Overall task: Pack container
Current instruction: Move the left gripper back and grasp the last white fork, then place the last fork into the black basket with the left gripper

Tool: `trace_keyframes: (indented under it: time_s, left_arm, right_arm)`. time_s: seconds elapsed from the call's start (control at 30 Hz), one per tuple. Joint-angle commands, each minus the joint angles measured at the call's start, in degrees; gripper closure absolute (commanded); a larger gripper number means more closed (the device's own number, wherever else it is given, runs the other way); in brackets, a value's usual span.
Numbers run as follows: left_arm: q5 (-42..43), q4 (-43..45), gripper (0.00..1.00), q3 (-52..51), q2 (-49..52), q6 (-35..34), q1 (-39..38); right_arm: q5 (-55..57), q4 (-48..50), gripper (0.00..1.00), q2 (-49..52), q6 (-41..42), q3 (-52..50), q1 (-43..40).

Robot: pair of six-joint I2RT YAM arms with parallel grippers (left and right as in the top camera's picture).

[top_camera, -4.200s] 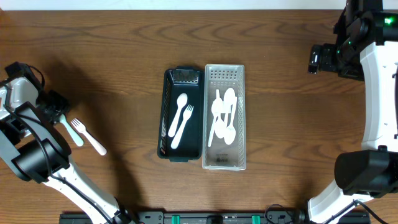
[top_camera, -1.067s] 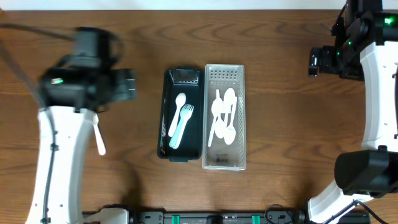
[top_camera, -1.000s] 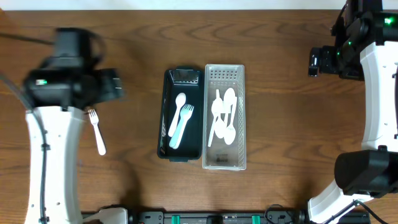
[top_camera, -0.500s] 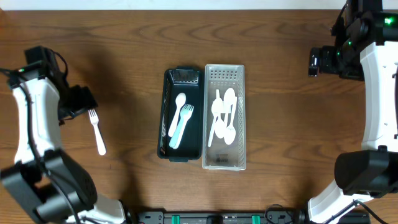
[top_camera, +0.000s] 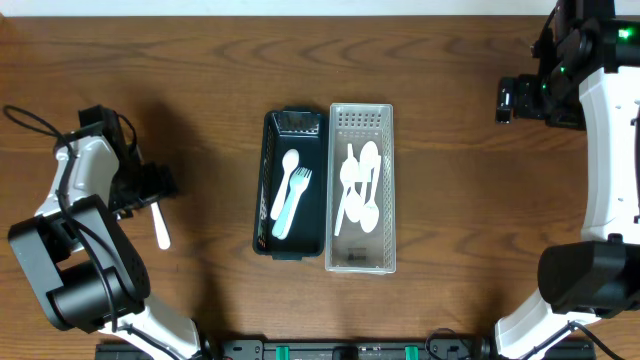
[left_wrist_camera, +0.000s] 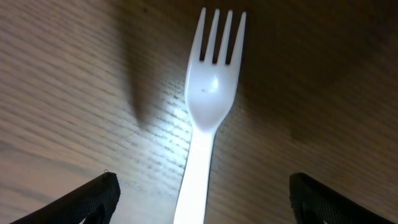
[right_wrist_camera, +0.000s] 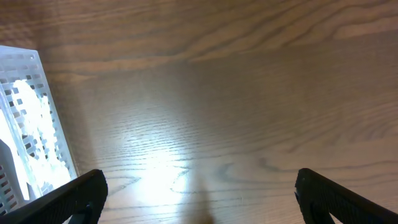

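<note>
1. the left gripper (top_camera: 148, 186) sat low over the left side of the table (top_camera: 450, 220), well apart from the two trays in the middle.
2. in the left wrist view its two dark fingertips (left_wrist_camera: 93, 198) stood wide apart, so this gripper (left_wrist_camera: 204, 202) was spread open and clasped nothing.
3. a white fork (left_wrist_camera: 210, 106) lay flat on the wood between those fingertips, tines pointing away from the camera. its handle ran back down the middle of the gap and neither fingertip touched it.
4. from overhead only the fork's handle (top_camera: 161, 230) showed, sticking out below the gripper; the tines were hidden under it.
5. the dark container (top_camera: 268, 150) lay lengthwise at the table's centre. it held a white spoon (top_camera: 289, 165) and a pale blue fork (top_camera: 288, 212) lying side by side, close enough to touch.
6. a white basket (top_camera: 360, 262) with perforated walls stood just beside the container on its right, their long sides touching or nearly so. a heap of white spoons (top_camera: 362, 190) lay overlapped inside it.
7. the right gripper (top_camera: 508, 98) hung near the far right of the table, well apart from the basket.
8. in the right wrist view its fingertips (right_wrist_camera: 68, 198) were spread wide with only bare wood between them, so it too was open and empty-handed. a corner of the basket (right_wrist_camera: 25, 118) showed at the left edge.
</note>
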Motion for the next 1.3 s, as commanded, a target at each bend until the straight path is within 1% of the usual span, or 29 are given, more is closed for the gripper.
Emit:
trace_keyframes:
  time_s: [0.0, 0.5, 0.73, 0.8, 0.9, 0.97, 1.07, 1.1, 1.17, 1.2, 1.23, 1.27]
  left_arm:
    - [0.52, 1.03, 0.12, -1.51, 1.18, 1.18, 0.15]
    - [0.15, 6.56, 0.15, -7.34, 1.42, 1.42, 0.15]
    - [-0.13, 7.8, 0.14, -7.87, 1.42, 1.38, 0.15]
    - [-0.13, 7.78, 0.16, -7.87, 1.42, 1.38, 0.15]
    - [-0.13, 7.82, 0.35, -7.87, 1.42, 1.38, 0.15]
    - [-0.13, 7.8, 0.45, -7.87, 1.42, 1.38, 0.15]
    - [-0.13, 7.78, 0.7, -7.87, 1.42, 1.36, 0.15]
    - [-0.13, 7.78, 0.75, -7.87, 1.42, 1.36, 0.15]
    - [-0.13, 7.82, 0.79, -7.87, 1.42, 1.36, 0.15]
    - [-0.13, 7.82, 0.86, -7.87, 1.42, 1.38, 0.15]
    - [-0.13, 7.8, 0.89, -7.87, 1.42, 1.38, 0.15]
    - [-0.13, 7.8, 0.9, -7.87, 1.42, 1.36, 0.15]
  right_arm:
    - [0.39, -0.17, 0.01, 0.37, -0.83, -0.33, -0.31]
    - [0.44, -0.61, 0.01, 0.37, -1.57, -0.33, -0.31]
    - [0.42, -0.68, 0.01, 0.37, -1.95, -0.33, -0.31]
    - [0.44, -0.66, 0.01, 0.37, -1.95, -0.33, -0.31]
    - [0.44, -0.7, 0.01, 0.37, -1.95, -0.33, -0.31]
    - [0.44, -0.81, 0.01, 0.37, -1.97, -0.33, -0.31]
    - [0.42, -0.92, 0.01, 0.37, -2.19, -0.33, -0.31]
    - [0.42, -0.92, 0.01, 0.37, -2.36, -0.33, -0.31]
    - [0.42, -0.9, 0.01, 0.37, -2.36, -0.33, -0.31]
    - [0.42, -0.92, 0.01, 0.37, -2.36, -0.33, -0.31]
    - [0.42, -0.92, 0.01, 0.37, -2.36, -0.33, -0.31]
    - [0.42, -0.92, 0.01, 0.37, -2.36, -0.33, -0.31]
